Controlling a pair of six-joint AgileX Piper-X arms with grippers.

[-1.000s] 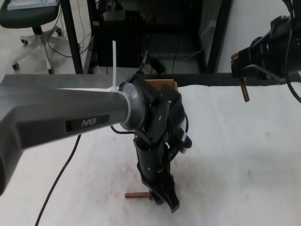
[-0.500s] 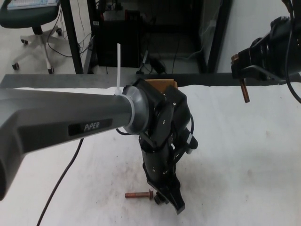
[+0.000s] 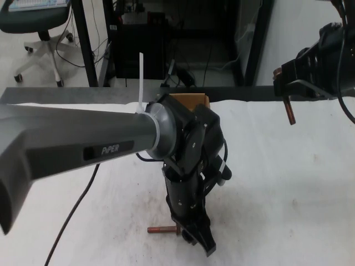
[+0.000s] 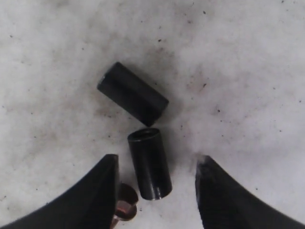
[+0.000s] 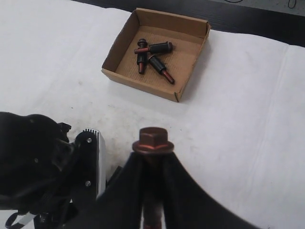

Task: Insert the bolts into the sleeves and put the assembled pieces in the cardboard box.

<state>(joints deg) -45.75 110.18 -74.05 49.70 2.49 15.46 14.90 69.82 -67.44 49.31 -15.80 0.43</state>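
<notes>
Fingers [image 4: 95,200] spread, my left gripper [image 4: 157,159] straddles 1 sleeve [image 4: 149,164], seemingly shifted since before; right gripper [image 5: 153,157] pinches 1 bolt [image 5: 152,141].

White bench [image 3: 277,194], sleeves [image 4: 133,94], bolt [image 3: 161,229], cardboard box [image 5: 138,82]

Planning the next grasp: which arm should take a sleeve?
Left. Its jaws hang open over a sleeve, a second sleeve beside it. The right jaws are shut on a bolt, raised away from the sleeves.
</notes>
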